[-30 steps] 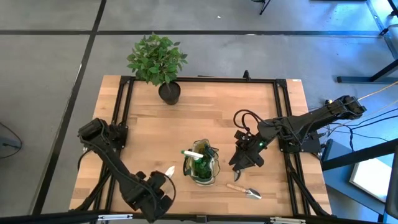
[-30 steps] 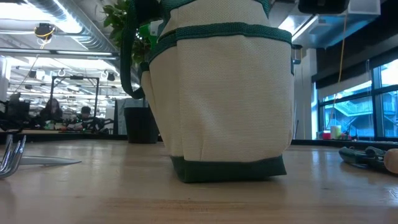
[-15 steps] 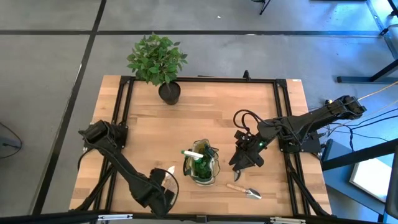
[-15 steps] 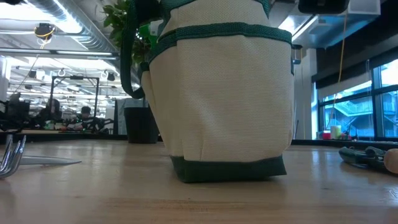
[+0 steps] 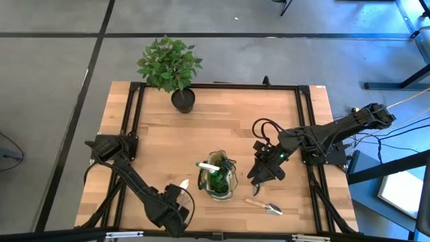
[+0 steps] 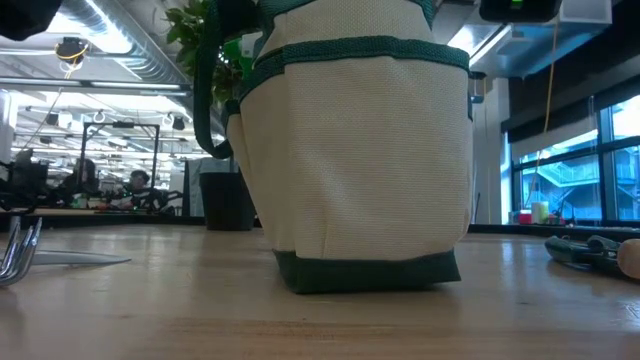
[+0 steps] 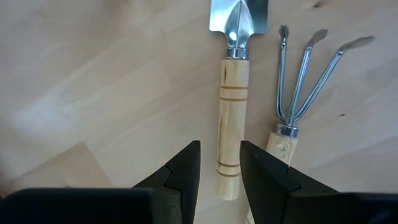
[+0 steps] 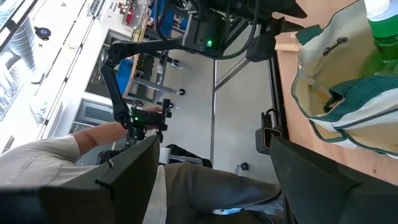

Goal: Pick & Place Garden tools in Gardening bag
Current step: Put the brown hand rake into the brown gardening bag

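The olive and tan gardening bag [image 5: 218, 178] stands upright on its base near the table's middle front, with a green spray bottle [image 5: 213, 171] inside it. A wooden-handled trowel [image 7: 231, 124] and a hand fork [image 7: 301, 81] lie flat side by side on the table at the near left. My left gripper [image 7: 221, 152] points down just above the trowel's handle, partly closed, one finger on each side of the handle's free end. Another trowel [image 5: 264, 206] lies on the table at the near right. My right gripper [image 5: 259, 176] hovers open to the right of the bag.
A leafy plant in a black pot [image 5: 176, 74] stands at the far left. Black frame rails [image 5: 138, 121] run along the table's sides. The bag [image 6: 360, 150] fills the low view. A person's arm [image 8: 74, 162] shows beyond the table's edge.
My left gripper has come down toward the wooden-handled tools at the near left and turned a little. Its arm now shows at the low view's upper left corner.
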Robot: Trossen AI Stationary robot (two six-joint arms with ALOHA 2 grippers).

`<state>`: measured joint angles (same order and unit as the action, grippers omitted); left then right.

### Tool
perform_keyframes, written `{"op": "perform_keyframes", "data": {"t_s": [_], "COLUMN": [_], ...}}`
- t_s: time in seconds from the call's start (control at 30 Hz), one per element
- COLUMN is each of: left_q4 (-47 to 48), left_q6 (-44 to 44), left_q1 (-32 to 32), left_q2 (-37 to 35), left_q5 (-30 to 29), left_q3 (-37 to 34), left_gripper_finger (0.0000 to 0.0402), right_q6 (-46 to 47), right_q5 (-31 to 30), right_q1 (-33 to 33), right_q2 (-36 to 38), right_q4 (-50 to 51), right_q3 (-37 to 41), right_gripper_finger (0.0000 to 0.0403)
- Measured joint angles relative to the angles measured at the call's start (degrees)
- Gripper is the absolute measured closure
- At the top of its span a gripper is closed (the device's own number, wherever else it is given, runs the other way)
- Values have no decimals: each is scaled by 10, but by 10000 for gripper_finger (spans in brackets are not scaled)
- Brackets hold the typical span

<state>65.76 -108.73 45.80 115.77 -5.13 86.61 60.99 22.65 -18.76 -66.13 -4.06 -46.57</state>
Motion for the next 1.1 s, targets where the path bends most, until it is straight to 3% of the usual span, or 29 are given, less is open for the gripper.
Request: {"op": "perform_keyframes", "data": {"t_s": [0.5,1.1], "left_q4": [-9,22], "left_q6": [-14,53], "left_q1": [6,6], "left_q2": [0,0], "left_q5": [3,-5], "left_q3": [0,0], "left_gripper_finger": [295,295], "right_q6": [0,0], "right_q5": [-1,-6], "right_q1": [0,0], "right_q2": [0,0], "right_q4": [0,0], "right_q3": [0,0], "right_gripper_finger": [96,96]}}
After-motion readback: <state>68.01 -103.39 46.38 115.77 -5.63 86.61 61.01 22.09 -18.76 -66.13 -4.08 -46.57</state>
